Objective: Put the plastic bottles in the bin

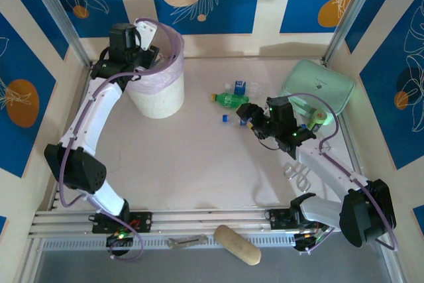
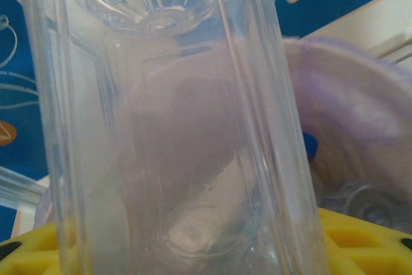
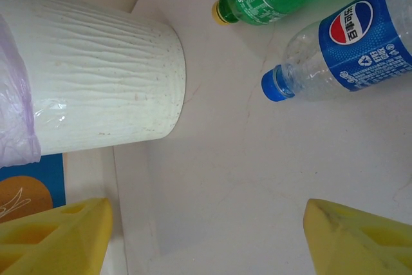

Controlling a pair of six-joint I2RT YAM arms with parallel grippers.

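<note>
Clear bottle (image 2: 174, 127): pressed close to the left wrist lens, moulded base away from the fingers, blurring what lies behind; it hangs over the bin's mouth.
Left end effector (image 2: 193, 252): pinching the clear bottle between yellow fingers (image 2: 360, 239), above the bin's left rim.
Bin (image 1: 159, 97): cream ribbed wall, pale pink liner (image 2: 360, 107) folded over the rim.
Right end effector (image 3: 206, 236): fingers spread, nothing between them, well above the desk (image 1: 199, 170) right of the bin.
Green bottle (image 1: 228, 100): lying right of the bin, yellow cap towards it.
Blue-labelled bottle (image 3: 341, 49): beside the green bottle, blue cap towards the bin, bare desk around it.
Mint-green pouch (image 1: 318, 87): well right of the bin, beyond the bottles.
Tan oblong object (image 1: 237, 244): on the near rail, well apart from the bin.
</note>
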